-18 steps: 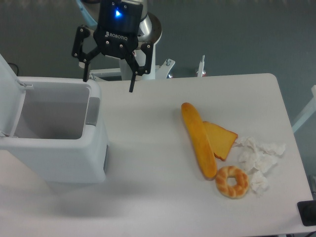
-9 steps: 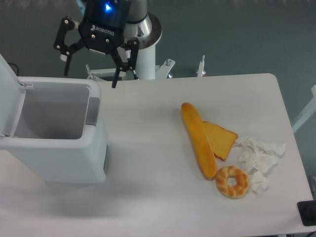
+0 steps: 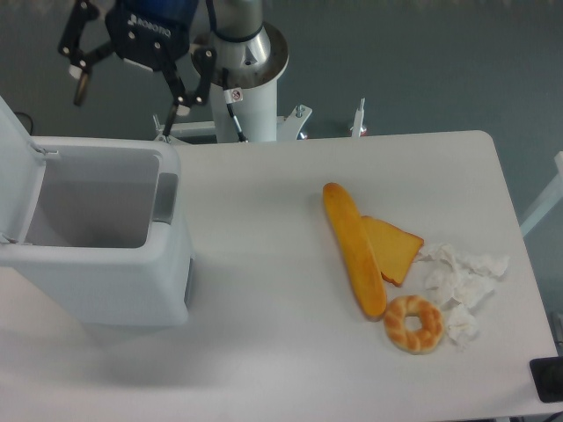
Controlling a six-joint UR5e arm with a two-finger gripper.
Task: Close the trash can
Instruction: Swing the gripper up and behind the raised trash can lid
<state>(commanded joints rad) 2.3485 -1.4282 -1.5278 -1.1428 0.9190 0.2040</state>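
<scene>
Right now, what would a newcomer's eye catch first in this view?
The big white trash can at the table's left edge, its lid standing open. Above and behind it hangs the open black gripper, holding nothing. To the right lie a baguette, bread slice, bagel and crumpled tissues.

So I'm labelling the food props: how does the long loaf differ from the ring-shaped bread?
The long loaf is a stretched, smooth, plain orange-yellow stick; the ring-shaped bread is round with a hole, ridged and paler-striped. The loaf is far longer and overlaps the bread slice; the ring overlaps the crumpled tissue. Both lie flat on the table.
</scene>
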